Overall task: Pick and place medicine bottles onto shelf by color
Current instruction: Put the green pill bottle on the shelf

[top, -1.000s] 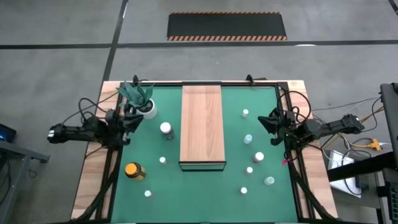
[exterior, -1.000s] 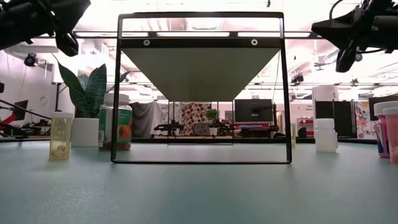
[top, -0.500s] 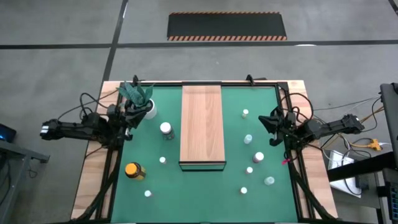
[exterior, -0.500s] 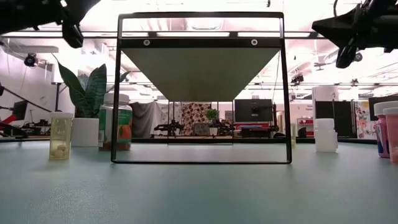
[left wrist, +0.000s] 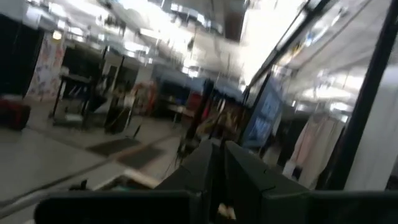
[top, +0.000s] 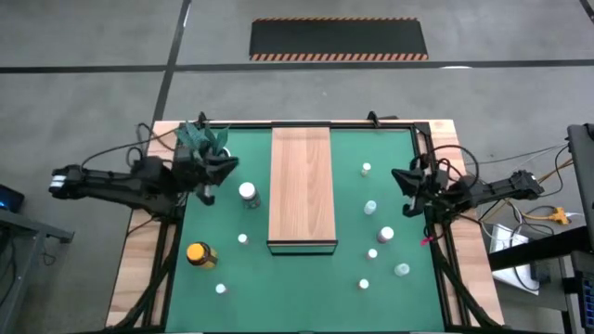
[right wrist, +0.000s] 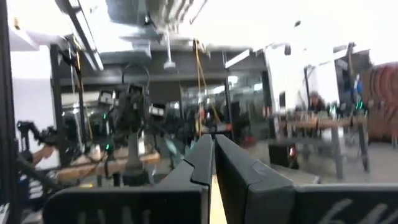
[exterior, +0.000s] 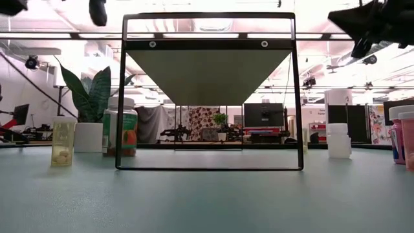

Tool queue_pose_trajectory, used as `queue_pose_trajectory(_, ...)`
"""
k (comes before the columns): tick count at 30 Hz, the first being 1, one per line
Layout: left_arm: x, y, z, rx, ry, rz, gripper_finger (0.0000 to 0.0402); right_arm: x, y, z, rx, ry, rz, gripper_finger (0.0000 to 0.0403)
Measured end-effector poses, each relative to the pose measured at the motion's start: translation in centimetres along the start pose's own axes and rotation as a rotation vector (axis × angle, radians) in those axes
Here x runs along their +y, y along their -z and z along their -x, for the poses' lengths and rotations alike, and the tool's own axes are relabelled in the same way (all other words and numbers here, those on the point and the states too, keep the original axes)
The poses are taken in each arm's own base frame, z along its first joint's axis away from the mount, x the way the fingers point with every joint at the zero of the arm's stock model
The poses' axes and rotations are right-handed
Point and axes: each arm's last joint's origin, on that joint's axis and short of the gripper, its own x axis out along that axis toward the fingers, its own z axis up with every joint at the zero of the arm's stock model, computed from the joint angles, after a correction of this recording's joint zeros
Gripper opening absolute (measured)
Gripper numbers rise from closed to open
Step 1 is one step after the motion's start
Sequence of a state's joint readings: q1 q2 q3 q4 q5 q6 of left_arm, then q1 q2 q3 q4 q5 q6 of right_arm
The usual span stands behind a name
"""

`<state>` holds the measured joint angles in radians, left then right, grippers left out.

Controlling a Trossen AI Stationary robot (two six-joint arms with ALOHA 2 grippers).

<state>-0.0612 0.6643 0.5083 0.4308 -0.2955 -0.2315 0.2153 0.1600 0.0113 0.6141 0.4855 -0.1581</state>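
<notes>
Nothing is sorted yet from what I see: the shelf (top: 302,186) stands bare in the middle of the green counter (top: 306,288). I've got the left hand (top: 215,170) up high at the far left, over the potted plant (top: 200,139), fingers pressed together and carrying nothing. The right hand (top: 404,179) waits at the right edge, fingers together too, also carrying nothing. Every bottle is left to do. Left of the shelf: the white-lidded jar (top: 248,193), the amber jar (top: 200,253) nearer me, and two tiny white-capped bottles. Right of it, small bottles (top: 386,234) lie scattered from far to near. The plant crowds my left arm's start, and the white-lidded jar stands just beside the shelf.
</notes>
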Motion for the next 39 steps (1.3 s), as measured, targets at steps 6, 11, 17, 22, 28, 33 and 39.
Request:
queue_pose_trajectory(6,-1.2,-1.2,-2.9,0.185,-0.043,-0.049,0.0027,0.2,-1.3,0.1,-0.15,-0.111,0.069,0.0009)
queue_pose_trajectory(11,-2.0,-2.0,-5.0,0.414,-0.125,-0.041,0.0027,0.4,-1.2,0.1,-0.149,-0.17,0.074,0.0009)
queue_pose_trajectory(17,-2.2,-1.6,-6.3,0.769,-0.272,-0.132,0.0033,0.4,-0.8,0.1,-0.104,-0.181,0.062,0.0009)
queue_pose_trajectory(22,-1.7,-0.3,-6.2,1.075,-0.381,-0.224,0.0092,0.5,-0.7,0.1,-0.102,-0.182,0.061,0.0009)
queue_pose_trajectory(28,-0.4,2.4,-5.8,1.307,-0.505,-0.298,0.0212,0.5,-0.7,0.1,-0.101,-0.186,0.05,0.0009)
queue_pose_trajectory(33,0.1,4.4,-6.1,1.403,-0.459,-0.458,0.0281,0.5,-0.7,0.1,-0.102,-0.191,0.051,0.0009)
queue_pose_trajectory(39,0.9,5.3,-6.7,1.435,-0.432,-0.462,0.0287,0.5,-0.7,0.1,-0.102,-0.192,0.062,0.0009)
